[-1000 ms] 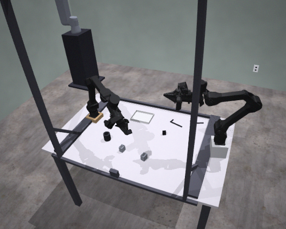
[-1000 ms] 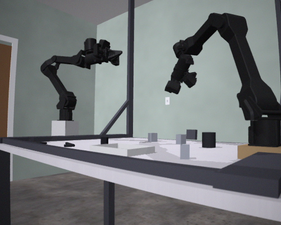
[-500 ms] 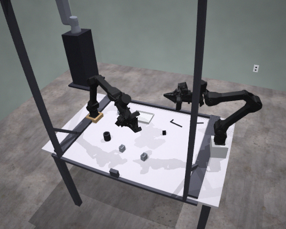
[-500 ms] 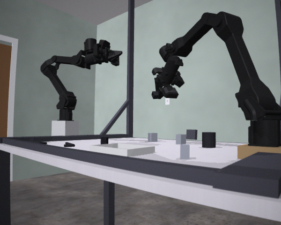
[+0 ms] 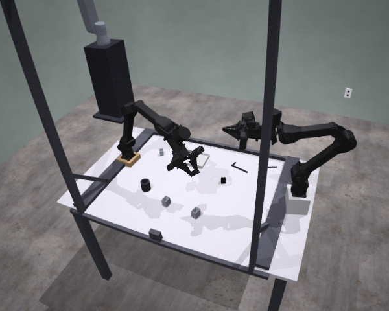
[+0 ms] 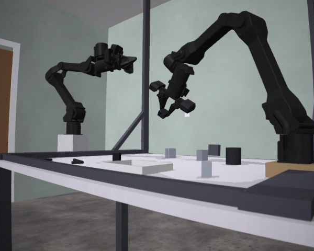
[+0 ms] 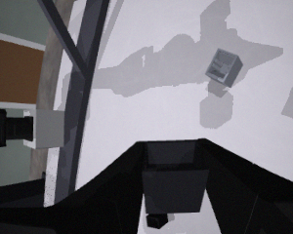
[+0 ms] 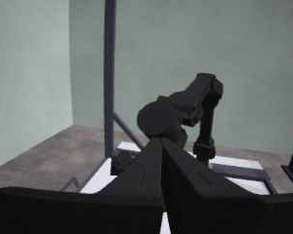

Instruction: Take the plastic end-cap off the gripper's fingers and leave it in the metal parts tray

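- The left gripper (image 5: 192, 171) (image 6: 163, 112) (image 7: 170, 147) is closed on the dark end-cap (image 5: 194, 172) (image 6: 161, 113) (image 7: 175, 191), above the worktop (image 5: 221, 241) (image 6: 184, 165) (image 7: 122, 117).
- The right gripper (image 5: 224, 128) (image 6: 134, 60) (image 8: 158, 144) is shut on nothing, raised around the long edge farthest in the top view.
- The pale tray (image 5: 203, 161) (image 6: 155, 169) lies near that edge, between its corners.

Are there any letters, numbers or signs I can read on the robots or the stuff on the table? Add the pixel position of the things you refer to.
No words, numbers or signs can be read anywhere.
The robot arms (image 5: 154, 122) (image 6: 262, 56) and blocks (image 5: 165, 201) (image 5: 195, 212) show no lettering.
The tray (image 5: 203, 159) (image 6: 124, 168) and the black cup (image 5: 145, 185) (image 6: 233, 156) show none either.
The wall socket (image 5: 347, 92) has dark marks, but no text shows.
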